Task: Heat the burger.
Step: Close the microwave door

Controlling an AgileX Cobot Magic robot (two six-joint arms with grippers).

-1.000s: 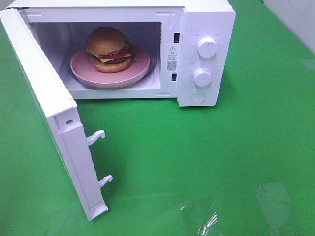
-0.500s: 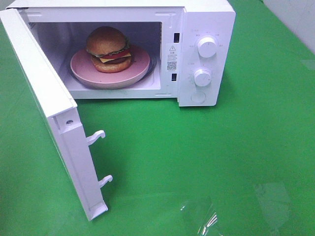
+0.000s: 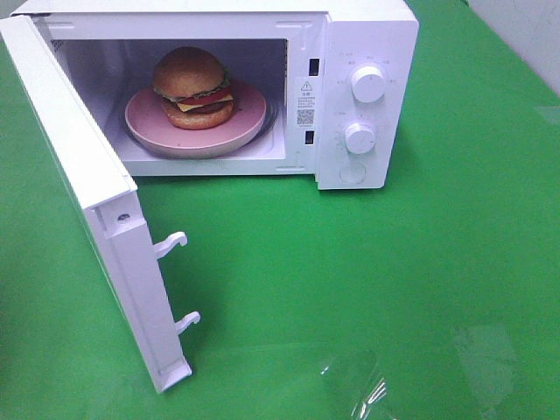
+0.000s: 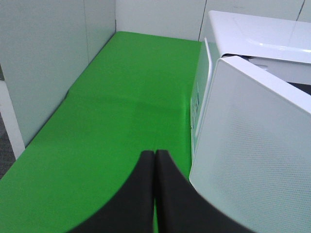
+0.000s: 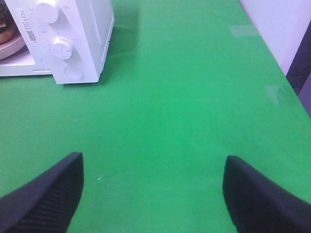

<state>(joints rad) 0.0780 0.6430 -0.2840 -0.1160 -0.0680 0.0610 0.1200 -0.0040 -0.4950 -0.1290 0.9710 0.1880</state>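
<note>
- Sitting on the pink plate [image 3: 252, 118] inside the cavity of the microwave [image 3: 385, 35], the burger [image 3: 194, 87] is upright and about central on the plate.
- Door [image 3: 131, 262] stands wide open, hinged on the left side of the oven. Its free edge, with two latch hooks [image 3: 171, 242], points toward the front of the green table [image 3: 437, 262].
- Left gripper [image 4: 154, 156]: fingers pressed together, nothing between them. It sits just beside the door's outer face, near the free edge. I cannot tell whether it touches the panel.
- Right gripper [image 5: 153, 164]: jaws spread wide, empty, over bare cloth. The oven's control panel, with upper knob [image 3: 367, 83] and lower knob [image 3: 360, 137], lies ahead and off to its left, well apart.
- Key relation: the door lies between the left gripper and the burger, with its long vertical free edge nearest that gripper. Neither arm shows in the high view.
- Judgement: loading looks done. The next step is likely a push on the door's outer face toward the cavity, and the left arm is placed for it. The right arm is the nearer one for the knobs.
</note>
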